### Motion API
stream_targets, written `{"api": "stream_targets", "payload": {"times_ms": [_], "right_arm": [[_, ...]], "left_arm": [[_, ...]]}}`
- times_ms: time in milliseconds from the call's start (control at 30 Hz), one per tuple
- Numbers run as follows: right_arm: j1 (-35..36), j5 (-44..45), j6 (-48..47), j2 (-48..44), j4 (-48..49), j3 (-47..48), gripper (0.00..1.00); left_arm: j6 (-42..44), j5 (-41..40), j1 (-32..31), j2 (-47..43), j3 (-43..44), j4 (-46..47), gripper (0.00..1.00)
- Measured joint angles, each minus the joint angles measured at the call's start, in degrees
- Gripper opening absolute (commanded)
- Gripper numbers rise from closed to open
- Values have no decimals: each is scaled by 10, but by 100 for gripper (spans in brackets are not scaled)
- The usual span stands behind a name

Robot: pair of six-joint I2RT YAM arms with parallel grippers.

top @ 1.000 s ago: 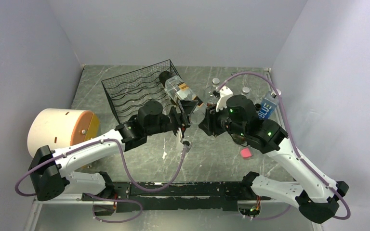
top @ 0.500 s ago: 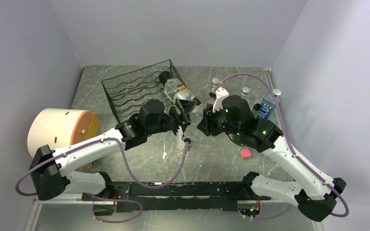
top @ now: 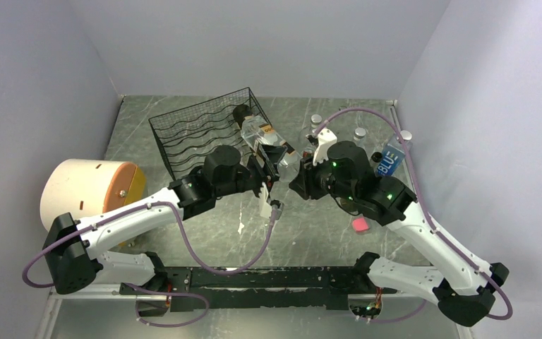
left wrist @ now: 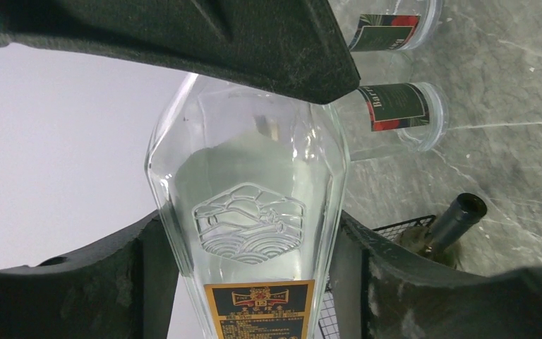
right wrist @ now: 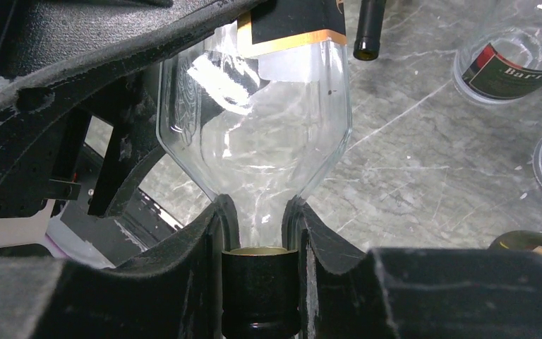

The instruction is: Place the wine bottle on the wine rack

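Observation:
The wine bottle (top: 267, 138) is clear glass with a black-and-gold label and hangs tilted beside the near right end of the black wire wine rack (top: 194, 134). My left gripper (top: 271, 167) is shut on its body: in the left wrist view the wine bottle (left wrist: 250, 212) fills the gap between both fingers (left wrist: 123, 282). My right gripper (top: 296, 176) is shut on its neck. In the right wrist view the jaws pinch the neck just above the black cap (right wrist: 261, 286), with the wine bottle (right wrist: 254, 120) beyond. A dark bottle (top: 243, 113) lies on the rack.
Clear bottles with red-and-green labels (left wrist: 399, 106) (right wrist: 512, 63) stand on the marble table right of the rack. A bottle with a blue label (top: 389, 161) and a pink block (top: 359, 224) lie near the right arm. A cream drum with an orange end (top: 85, 187) sits at the left.
My right gripper has closed onto the bottle's neck. The left arm and the bottle have barely moved.

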Motion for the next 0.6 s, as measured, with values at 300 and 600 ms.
{"api": "stream_targets", "payload": {"times_ms": [300, 600], "right_arm": [[1, 6, -9, -18, 14, -9, 0], [0, 5, -14, -21, 19, -12, 23]], "left_arm": [[-2, -2, -2, -3, -14, 41, 73], [2, -9, -3, -3, -22, 56, 7]]}}
